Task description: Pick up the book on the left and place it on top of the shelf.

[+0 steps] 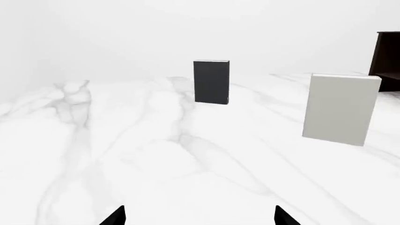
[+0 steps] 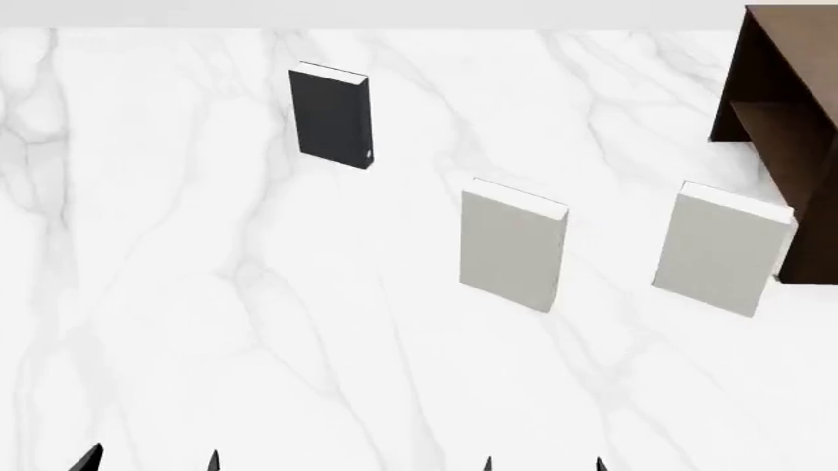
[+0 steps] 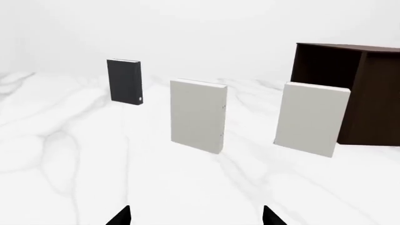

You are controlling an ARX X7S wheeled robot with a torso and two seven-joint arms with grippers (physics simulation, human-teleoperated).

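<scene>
The black book (image 2: 330,117) stands upright on the white marble table at the far left; it also shows in the left wrist view (image 1: 211,82) and the right wrist view (image 3: 123,80). The dark brown shelf (image 2: 790,118) stands at the far right, also in the right wrist view (image 3: 347,89) and at the edge of the left wrist view (image 1: 387,58). My left gripper (image 2: 151,461) is open and empty at the near edge, well short of the book; it shows in its own view too (image 1: 200,218). My right gripper (image 2: 544,464) is open and empty, also seen in its own view (image 3: 195,216).
Two pale grey-white books stand upright: one in the middle (image 2: 512,245), one (image 2: 720,247) right in front of the shelf. The marble table (image 2: 196,294) stretches wide around them.
</scene>
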